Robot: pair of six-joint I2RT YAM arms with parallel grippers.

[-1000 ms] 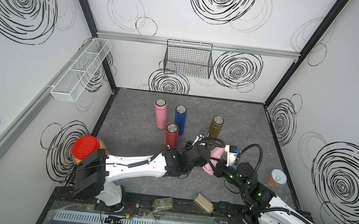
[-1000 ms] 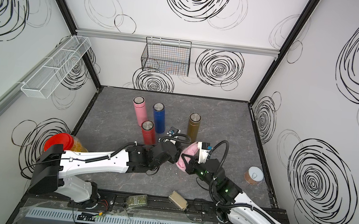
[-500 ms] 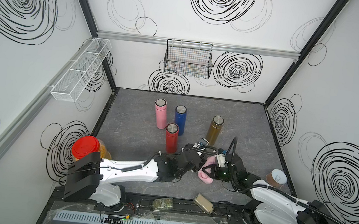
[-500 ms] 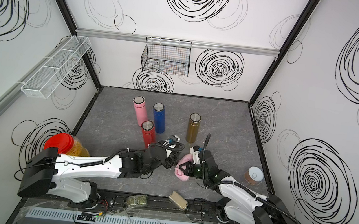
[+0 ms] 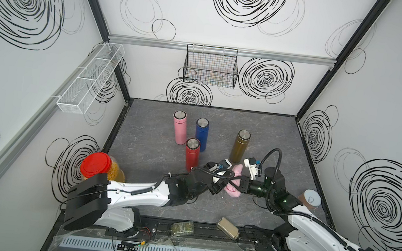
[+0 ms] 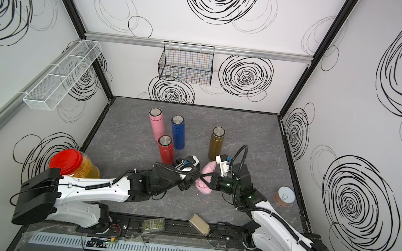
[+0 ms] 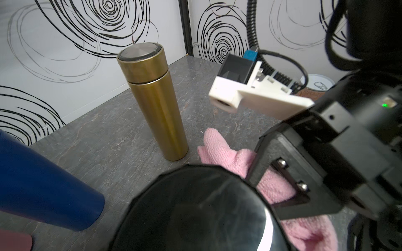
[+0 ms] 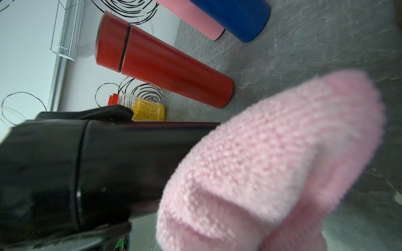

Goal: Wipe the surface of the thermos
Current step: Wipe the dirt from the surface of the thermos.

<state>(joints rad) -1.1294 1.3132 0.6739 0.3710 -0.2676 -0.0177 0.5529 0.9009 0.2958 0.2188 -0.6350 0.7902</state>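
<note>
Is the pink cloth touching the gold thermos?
Apart. The left wrist view shows a strip of bare table between the pink cloth and the base of the gold thermos.

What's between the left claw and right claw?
The black thermos in the left claw and the pink cloth in the right claw, cloth against thermos; right wrist view.

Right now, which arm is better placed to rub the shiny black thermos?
Right arm, likely: the right end effector is shut on the fluffy pink cloth, lying against the glossy black cylindrical thermos that the left end effector grips.
</note>
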